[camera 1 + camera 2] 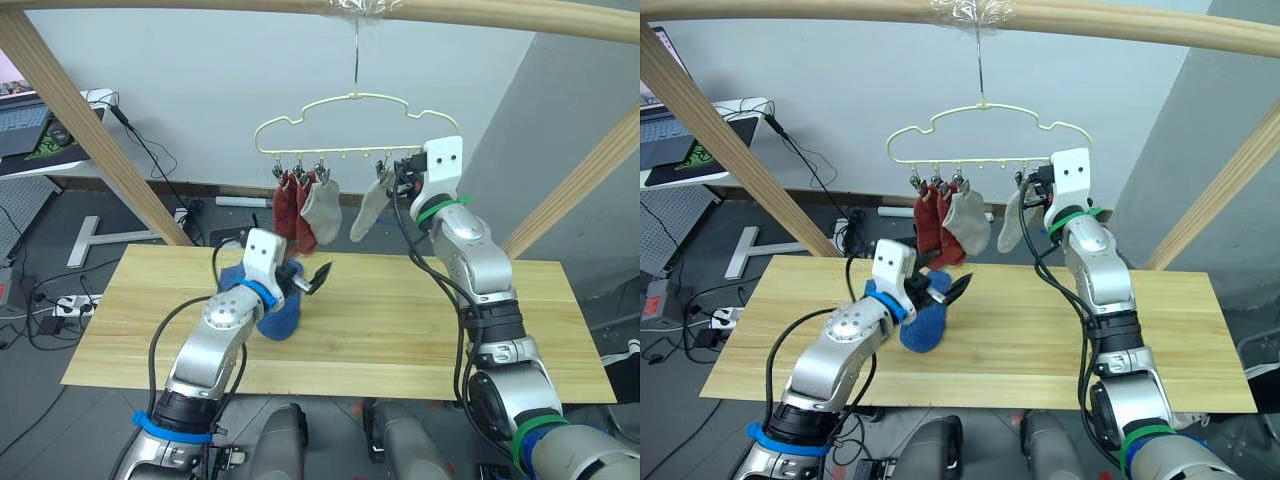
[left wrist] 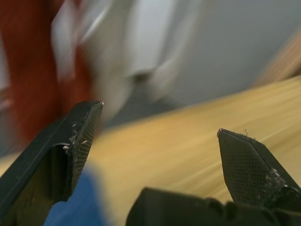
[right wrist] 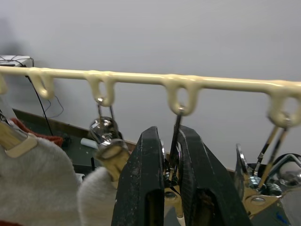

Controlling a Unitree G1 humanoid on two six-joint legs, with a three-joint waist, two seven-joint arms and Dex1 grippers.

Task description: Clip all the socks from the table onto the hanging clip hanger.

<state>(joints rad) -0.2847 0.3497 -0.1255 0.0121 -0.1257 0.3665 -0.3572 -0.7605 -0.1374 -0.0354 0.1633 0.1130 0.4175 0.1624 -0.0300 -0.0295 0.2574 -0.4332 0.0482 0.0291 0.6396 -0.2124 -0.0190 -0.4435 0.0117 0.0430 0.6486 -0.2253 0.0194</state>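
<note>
four socks already hung from the clip hanger [image 1: 355, 125]: two rust red socks [image 1: 288, 210] and a grey sock [image 1: 321, 210] clustered at its left end, and another grey sock [image 1: 373, 212] further right. the right gripper [image 3: 170, 155] was pinched shut on a metal clip [image 3: 175, 162], while the left gripper [image 1: 312, 280], fingers spread and empty, hovered over the blue socks [image 1: 276, 318] left on the table [image 1: 400, 320]. by my reckoning, those blue ones were all that remained.

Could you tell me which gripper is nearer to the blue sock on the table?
Left. The left gripper is open just above the blue sock; the right gripper is up at the clip hanger, shut on a clip.
</note>
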